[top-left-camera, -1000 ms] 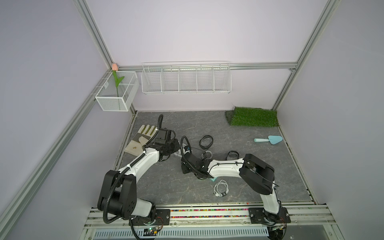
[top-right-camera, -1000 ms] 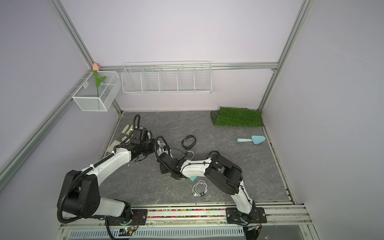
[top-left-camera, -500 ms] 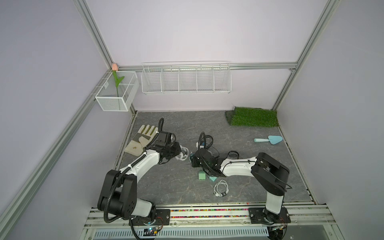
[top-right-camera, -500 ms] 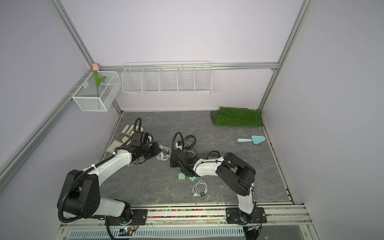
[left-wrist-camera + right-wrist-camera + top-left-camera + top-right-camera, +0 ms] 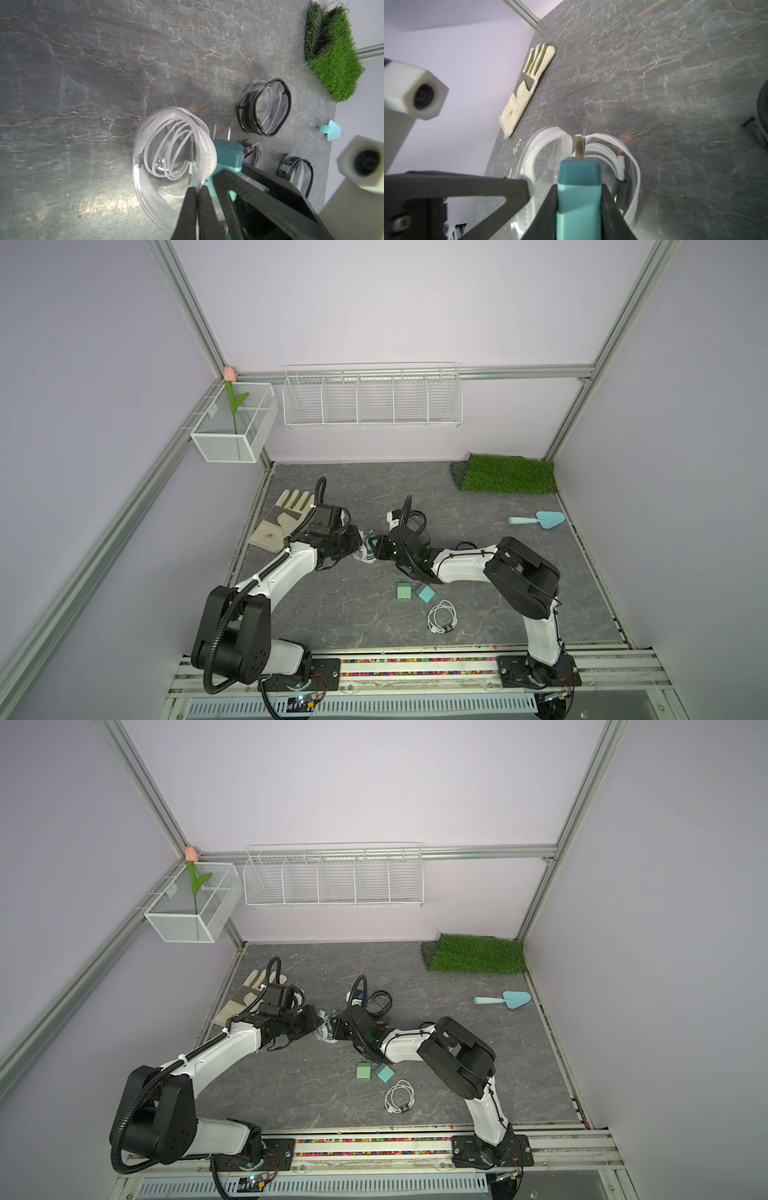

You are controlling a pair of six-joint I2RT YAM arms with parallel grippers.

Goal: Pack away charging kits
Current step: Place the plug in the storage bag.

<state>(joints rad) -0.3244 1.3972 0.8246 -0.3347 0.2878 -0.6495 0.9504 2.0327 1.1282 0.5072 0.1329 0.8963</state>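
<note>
Pinching the thin edge of a clear round case with a white rim [image 5: 204,141], the left claw [image 5: 197,189] has its fingers pressed together on that edge, holding the case's mouth open. A coiled white cable [image 5: 166,151] lies inside it. The right claw [image 5: 579,189] is partly spread and clamps a teal charger block [image 5: 579,172] by its flat sides, metal prongs leading, right at the case's mouth; whether the block is past the rim cannot be told. A green charger block [image 5: 403,591] and a second teal block [image 5: 425,593] lie side by side on the tabletop [image 5: 353,622] near the right arm, a loose coiled cable [image 5: 442,616] just beside them.
</note>
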